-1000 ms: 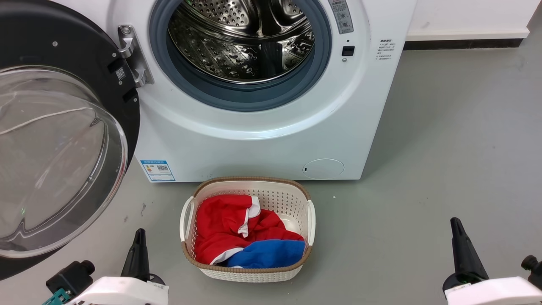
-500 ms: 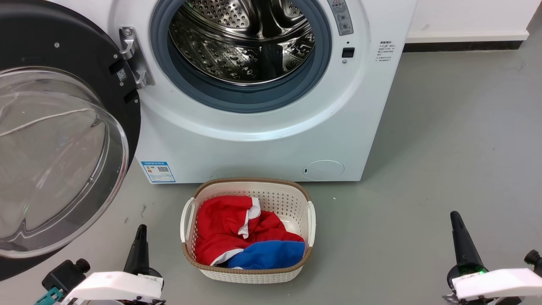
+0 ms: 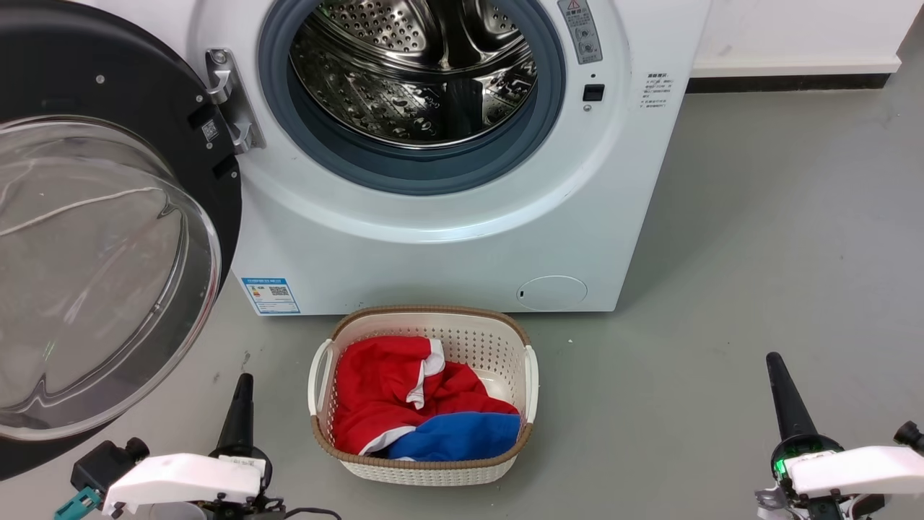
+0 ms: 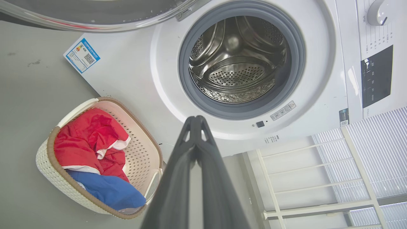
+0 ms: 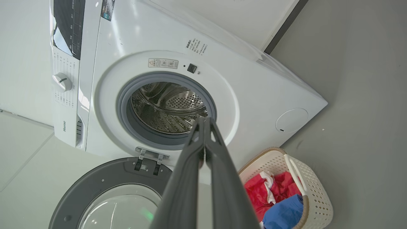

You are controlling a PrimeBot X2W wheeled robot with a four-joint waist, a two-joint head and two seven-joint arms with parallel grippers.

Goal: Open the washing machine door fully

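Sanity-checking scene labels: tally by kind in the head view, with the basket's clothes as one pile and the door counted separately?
washing machine: 1
washing machine door, swung open: 1
laundry basket: 1
clothes pile, red, white and blue: 1
grippers: 2, left gripper and right gripper
Total: 6

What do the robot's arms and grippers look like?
Each arm ends in a smooth white shell. The left gripper and right gripper each have two long, dark grey fingers tapering to a point. Beside the left shell sit a black knobbed block, a teal plug and a thin black cable; the right shows a green light.
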